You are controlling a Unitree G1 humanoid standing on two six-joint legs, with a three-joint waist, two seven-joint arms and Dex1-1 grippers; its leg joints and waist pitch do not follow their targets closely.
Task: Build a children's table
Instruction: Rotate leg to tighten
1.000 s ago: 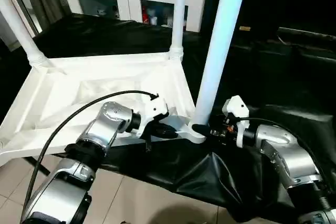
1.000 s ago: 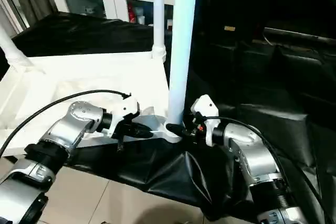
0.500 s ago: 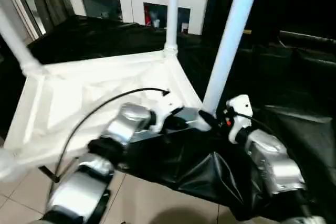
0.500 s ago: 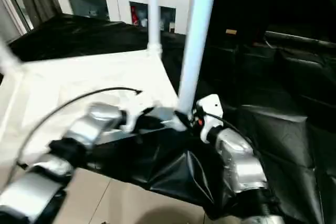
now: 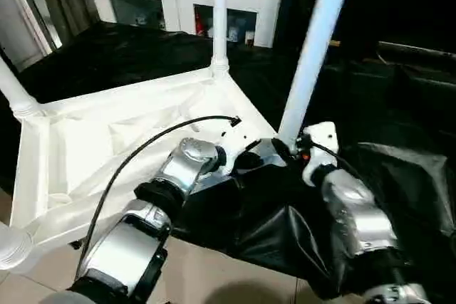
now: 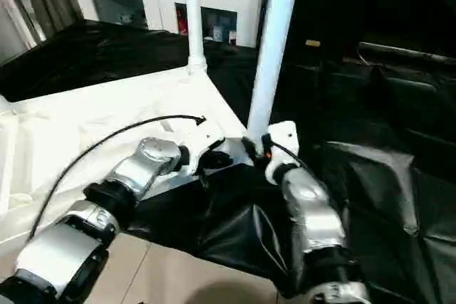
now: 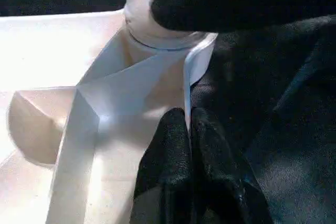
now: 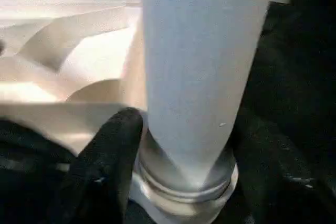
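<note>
Behind your work stands a white cabinet with glass doors (image 5: 185, 8), and everything rests on a large table draped in black cloth (image 5: 121, 51) over a tiled floor. The children's table (image 5: 107, 147) lies upside down on that cloth, ribbed underside up, its near corner right between your two pincers.

Expect it to handle as light, hollow plastic: stiff enough to keep its shape, smooth enough to slide on the cloth, and easy to tip now that tall legs stand in its sockets. The long legs give a lot of leverage, so any push high up would likely rock the whole thing. Take hold low — on the thin edge wall of the top, or on a leg just above its socket collar, where the tube is widest and best braced.

Your left pincer (image 7: 189, 129) is closed, both black fingertips pinching the thin rim wall of the top just beside the corner socket. That looks like a sound steadying hold, though the rim is narrow and could slip out under a twist.

Your right pincer (image 8: 178, 145) stands around the base of the near leg (image 5: 313, 48), directly at the collar where it enters the socket; one finger (image 8: 107, 156) lies against the tube's side. The far finger is hidden in the dark — you cannot tell whether it clamps the leg or only brackets it. Two more legs rise beyond, at the far corners.
</note>
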